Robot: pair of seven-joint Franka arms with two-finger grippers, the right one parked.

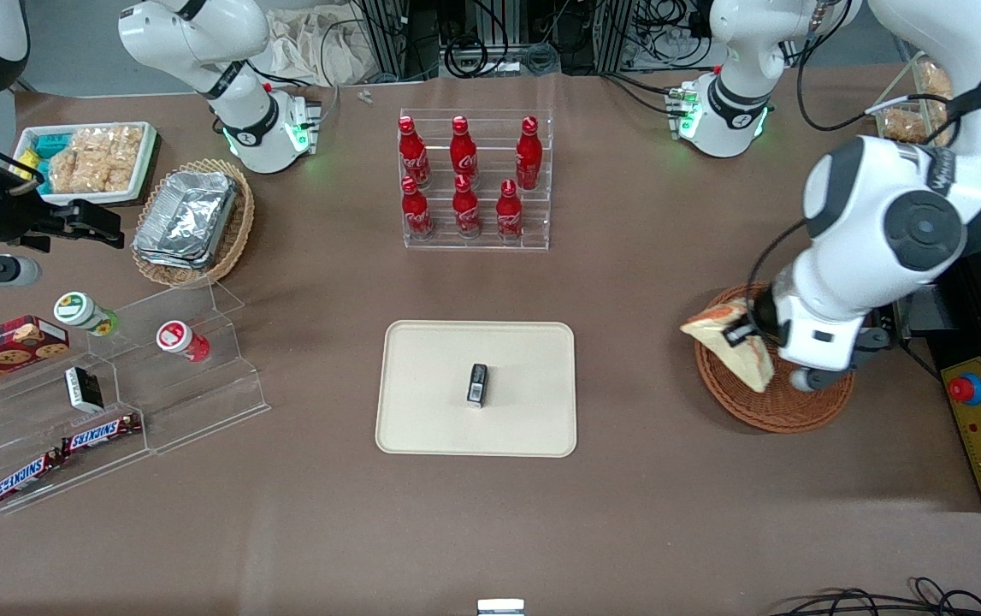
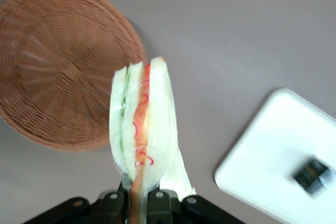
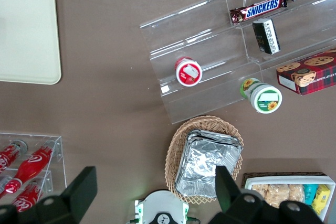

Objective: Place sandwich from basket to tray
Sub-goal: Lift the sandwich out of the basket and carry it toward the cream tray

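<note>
Brown table; left arm bent low above basket (image 1: 777,402); claw (image 2: 137,195) clamped on sandwich (image 2: 143,124), lifted clear, tray (image 1: 422,402) apart.

Hand (image 1: 751,335) holding sandwich (image 1: 728,344) above basket (image 1: 772,402), beside tray (image 1: 422,428).

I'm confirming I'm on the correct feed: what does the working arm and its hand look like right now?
The working arm is glossy white with dark grey round joint caps and black cables running along it; its base ring glows green. The hand, above the basket, has a white body and black fingers fixed with small silver screws.
</note>
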